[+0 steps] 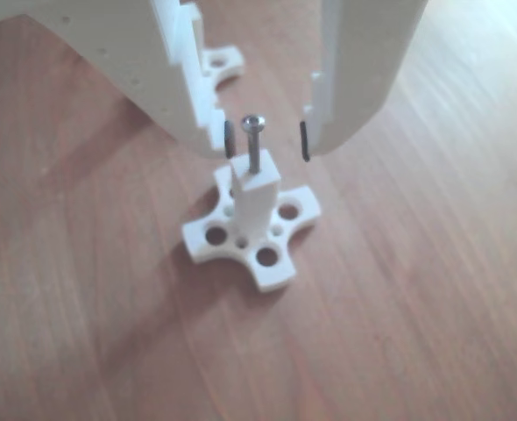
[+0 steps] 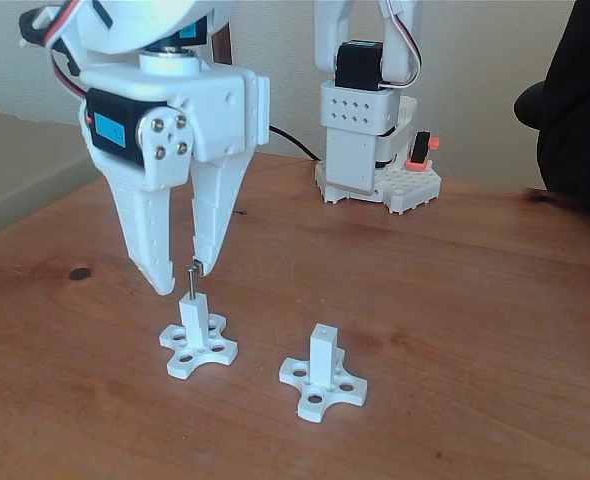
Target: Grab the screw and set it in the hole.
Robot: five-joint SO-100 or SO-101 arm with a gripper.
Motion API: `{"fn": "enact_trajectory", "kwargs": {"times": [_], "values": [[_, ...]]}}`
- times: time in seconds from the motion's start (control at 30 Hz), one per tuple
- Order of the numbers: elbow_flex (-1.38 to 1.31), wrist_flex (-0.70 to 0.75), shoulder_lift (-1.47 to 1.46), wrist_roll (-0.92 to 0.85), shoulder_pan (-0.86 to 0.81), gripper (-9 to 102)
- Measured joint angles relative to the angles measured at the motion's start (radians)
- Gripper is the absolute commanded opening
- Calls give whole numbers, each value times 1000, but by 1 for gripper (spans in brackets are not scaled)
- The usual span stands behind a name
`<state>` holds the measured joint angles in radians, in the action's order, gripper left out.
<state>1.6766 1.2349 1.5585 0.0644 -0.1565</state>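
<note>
Arm: reaching down, gripper (image 2: 180, 277) part open, fingers either side of the screw (image 1: 254, 145) without touching it. Screw: one, upright in the hole of the post (image 1: 255, 203), head proud. Posts: two (second post (image 2: 322, 371) at 3 o'clock of the first in the fixed view). Surface: reddish wooden table (image 2: 475, 300); pale wall (image 2: 475, 70) behind.

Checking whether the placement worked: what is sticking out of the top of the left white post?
The screw stands upright in the post, head up, shank exposed. Its lower end is hidden inside the hole. The open gripper flanks it without touching.
</note>
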Motion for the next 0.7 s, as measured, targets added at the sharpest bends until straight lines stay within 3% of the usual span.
{"fn": "enact_trajectory", "kwargs": {"times": [0.7], "values": [[0,0,0,0,0,7]]}}
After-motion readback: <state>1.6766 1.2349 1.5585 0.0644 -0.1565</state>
